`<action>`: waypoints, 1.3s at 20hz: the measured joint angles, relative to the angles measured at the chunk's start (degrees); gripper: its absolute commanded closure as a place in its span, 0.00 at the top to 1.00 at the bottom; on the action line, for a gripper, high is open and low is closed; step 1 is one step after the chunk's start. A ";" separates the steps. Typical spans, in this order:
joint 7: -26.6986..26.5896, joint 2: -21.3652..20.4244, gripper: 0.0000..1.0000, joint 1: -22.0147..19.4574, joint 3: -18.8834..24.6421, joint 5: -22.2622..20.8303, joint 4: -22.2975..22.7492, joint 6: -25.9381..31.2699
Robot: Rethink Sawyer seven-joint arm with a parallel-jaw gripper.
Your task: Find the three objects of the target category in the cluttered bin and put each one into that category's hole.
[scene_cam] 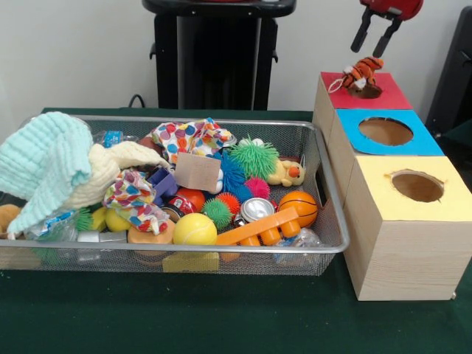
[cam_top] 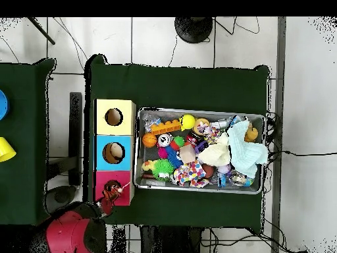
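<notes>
Arm mostly cut off in front view: only red wrist and gripper [scene_cam: 375, 40] at top edge. Overhead shows arm as red/black bulk at bottom left; gripper itself hard to pick out there. Black fingers [scene_cam: 360, 31] spread open, holding nothing, hanging just above tiger toy [scene_cam: 361, 74], apart from it.

Tiger toy: orange w/ black stripes, small, plush, white loop at one end. Lies on red-top box [scene_cam: 380, 97], right over hole [scene_cam: 366, 91]; hole mostly covered by it, only dark edge showing. How far it sits in the hole: cannot tell. Overhead: same toy [cam_top: 114, 191] on red box, detail too small.

Duck [scene_cam: 289, 172]: yellow, orange beak, in wire basket [scene_cam: 333, 199] toward its right end, beside green spiky ball [scene_cam: 254, 156]. Tan furry thing [scene_cam: 7, 216] at far left of basket, mostly hidden under mint blanket [scene_cam: 44, 166]; cut by frame edge. Overhead shows it better, tan blob [cam_top: 251, 134] at basket's right end beside blanket.

Overhead only: something pale inside blue-top box [cam_top: 113, 153] hole, not identifiable; yellow-top box [cam_top: 114, 116] hole dark. Front view shows blue box interior as plain brown. Basket just beside box row, both views. Lower layer of clutter hidden under cloths, blanket.
</notes>
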 measured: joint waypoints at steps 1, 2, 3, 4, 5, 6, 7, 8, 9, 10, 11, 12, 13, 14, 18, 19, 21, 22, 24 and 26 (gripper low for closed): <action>0.00 0.00 1.00 -0.13 0.00 0.00 0.00 0.00; 0.00 0.00 1.00 -0.22 0.00 0.00 0.00 0.00; 0.00 -0.01 1.00 -0.38 0.00 0.00 0.00 0.00; 0.00 -0.01 1.00 -0.49 0.00 0.00 0.01 0.00; 0.00 -0.02 1.00 -0.63 -0.01 0.00 0.00 0.00; 0.00 -0.04 1.00 -0.69 -0.01 0.00 0.01 0.00; 0.00 -0.04 1.00 -0.77 -0.01 0.00 0.00 0.00; 0.00 -0.04 1.00 -0.85 -0.01 0.00 0.00 0.00; 0.00 -0.04 1.00 -0.91 -0.01 0.00 0.00 0.00; 0.00 -0.04 1.00 -0.95 -0.01 0.00 0.00 0.00; 0.00 -0.04 1.00 -1.03 -0.01 0.00 0.00 0.00; 0.00 -0.04 1.00 -1.06 -0.01 0.00 0.00 0.00; 0.00 -0.04 1.00 -1.15 -0.01 0.00 0.00 0.00; 0.00 -0.04 1.00 -1.16 -0.01 0.00 0.00 0.00; 0.00 -0.08 1.00 -1.17 -0.01 0.00 0.01 0.00; 0.00 -0.09 1.00 -1.18 0.00 -0.01 0.01 0.00; 0.00 -0.10 1.00 -1.18 0.00 -0.01 0.01 0.00; 0.00 -0.11 1.00 -1.18 -0.01 -0.01 0.00 0.00; 0.00 -0.11 1.00 -1.18 0.00 -0.01 0.00 0.00; 0.00 -0.11 1.00 -1.18 -0.01 -0.01 0.00 0.00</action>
